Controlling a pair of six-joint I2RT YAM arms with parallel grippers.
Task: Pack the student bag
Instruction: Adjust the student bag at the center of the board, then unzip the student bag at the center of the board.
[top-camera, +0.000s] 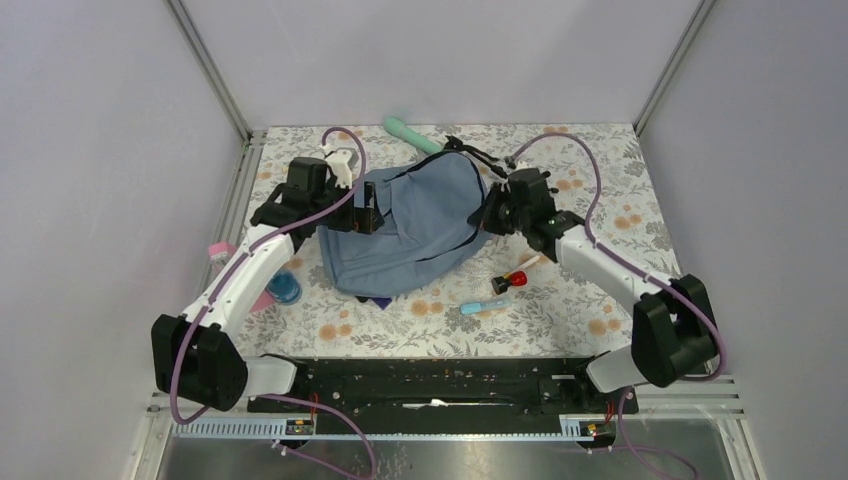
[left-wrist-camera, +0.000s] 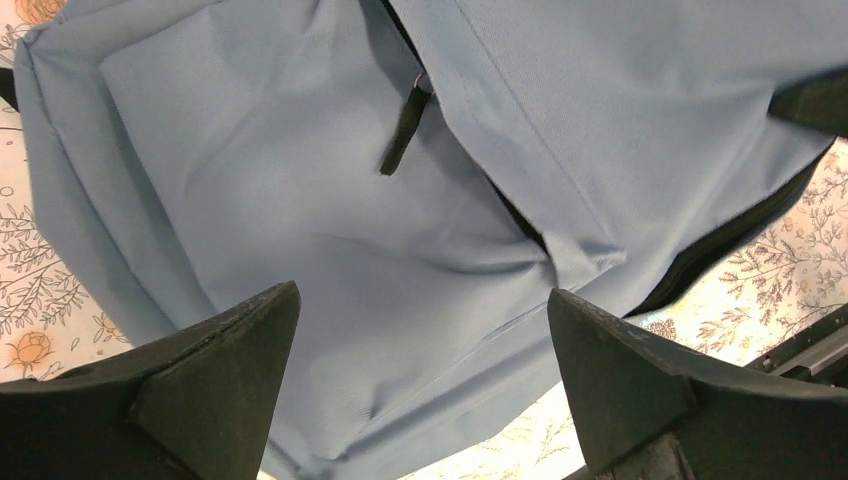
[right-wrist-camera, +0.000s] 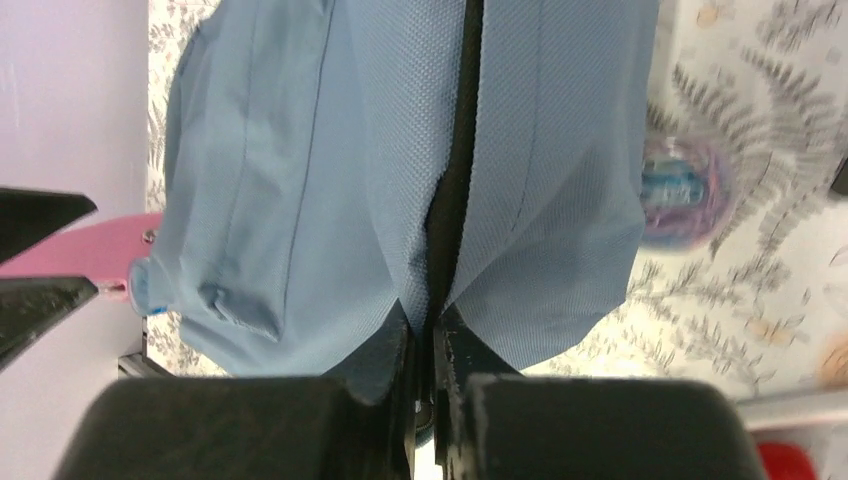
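In the middle of the floral worktop (top-camera: 600, 160) lies one student bag (top-camera: 410, 225), slate-blue and slumped, its dark zip line running across the fabric. Two arms reach in on it, the left arm (top-camera: 240, 275) from one side and the right arm (top-camera: 600, 265) from the other. The left jaws stand wide apart over the bag's front pocket, its fingers (left-wrist-camera: 230, 350) holding nothing. The right jaws are pinched tight on the bag's fabric right at the zip. Several small things lie loose around the bag, among them one mint-green stick (top-camera: 410, 133) at the far edge, one pink item (top-camera: 218, 250) and one blue round item (top-camera: 285, 288) beside the left arm, one red-capped item (top-camera: 515, 278) and one light-blue pen (top-camera: 485, 303) near the right arm.
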